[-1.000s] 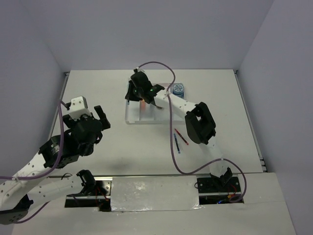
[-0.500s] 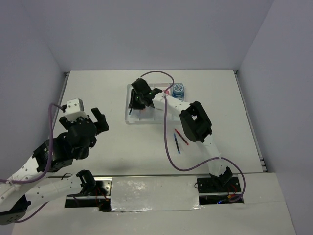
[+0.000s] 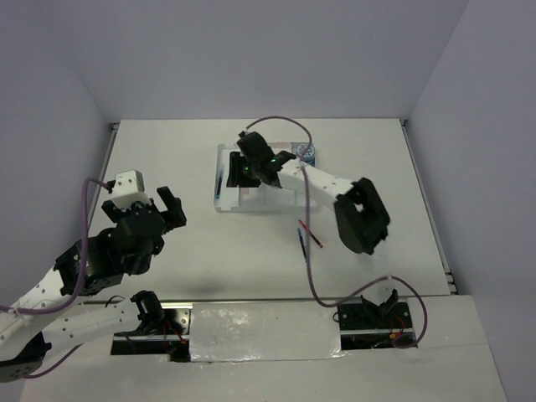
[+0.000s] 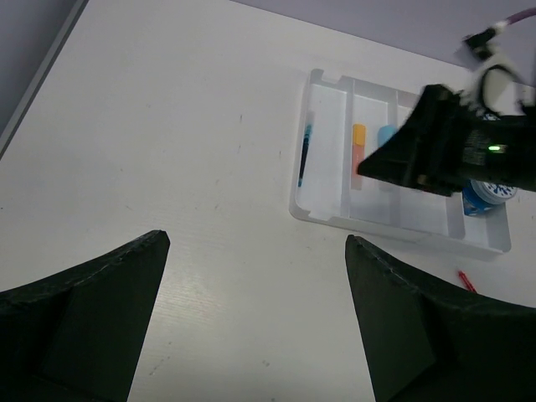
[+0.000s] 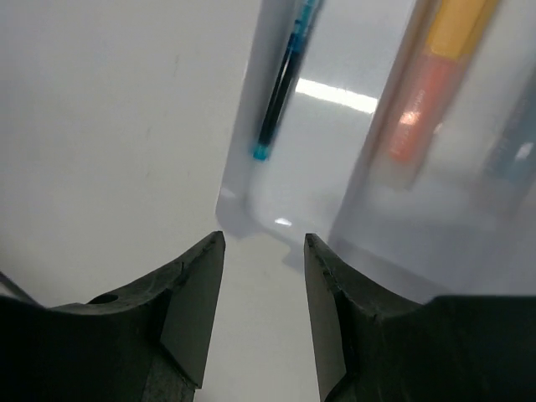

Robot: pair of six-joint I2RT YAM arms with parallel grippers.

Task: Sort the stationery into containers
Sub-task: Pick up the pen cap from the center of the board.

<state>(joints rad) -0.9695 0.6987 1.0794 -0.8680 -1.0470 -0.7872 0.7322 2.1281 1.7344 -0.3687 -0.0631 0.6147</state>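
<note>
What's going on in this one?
The right gripper hovers over one end of the clear tray, jaws apart and empty, close to a blue pen lying in the end compartment. An orange eraser and a light-blue eraser lie in the next compartment. A red pen and another thin pen lie unsorted on the table. The left gripper is open, holding nothing, away from the tray.

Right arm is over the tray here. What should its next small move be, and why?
Probably lift the right arm clear of the tray and swing it back toward the red pen and the loose blue pen on the table. Its jaws stand apart and empty above the end compartment, where a teal-tipped pen already lies, so nothing seems left to place here.
</note>
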